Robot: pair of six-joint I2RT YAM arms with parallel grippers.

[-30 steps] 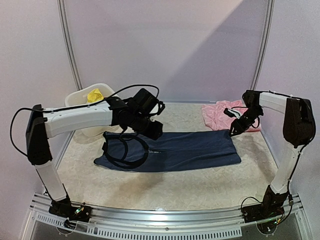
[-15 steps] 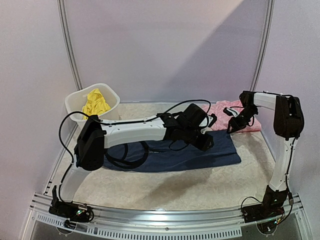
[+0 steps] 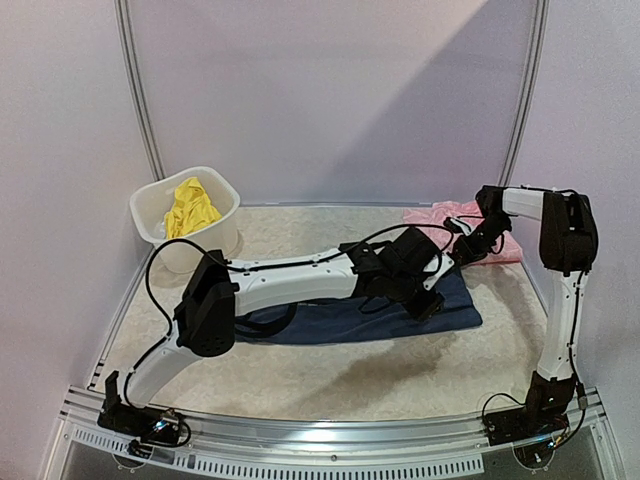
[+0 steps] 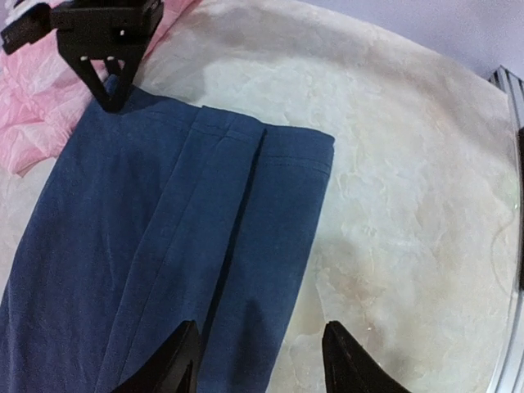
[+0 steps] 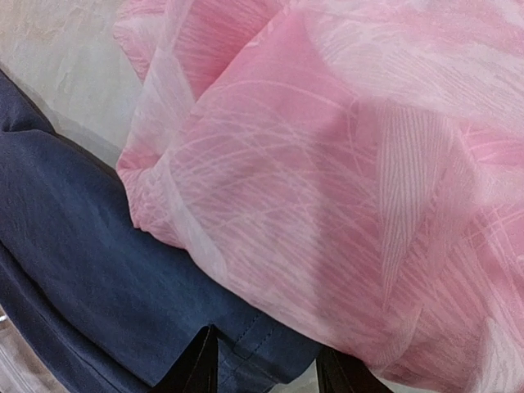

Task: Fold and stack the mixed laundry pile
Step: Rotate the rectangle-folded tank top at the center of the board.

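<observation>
A folded navy garment (image 3: 340, 320) lies flat in the middle of the table; no print shows. My left arm reaches across it, and my left gripper (image 3: 432, 300) is open and empty just above its right end (image 4: 164, 246), its fingertips (image 4: 184, 360) straddling the garment's near edge. A thin pink piece (image 3: 430, 225) lies crumpled at the back right, overlapping the navy corner (image 5: 82, 270). My right gripper (image 3: 468, 250) is open and empty, low over that corner at the edge of the pink piece (image 5: 327, 164). It also shows in the left wrist view (image 4: 106, 49). A yellow piece (image 3: 190, 205) sits in the tub.
A white plastic tub (image 3: 222, 225) stands at the back left. A separate black loop lies on the navy garment's left part. Booth walls close in on three sides, with a metal rail (image 3: 320, 440) along the front edge.
My left arm has swept from the navy garment's middle to its right end, uncovering the tub. My right gripper has shifted slightly left.
</observation>
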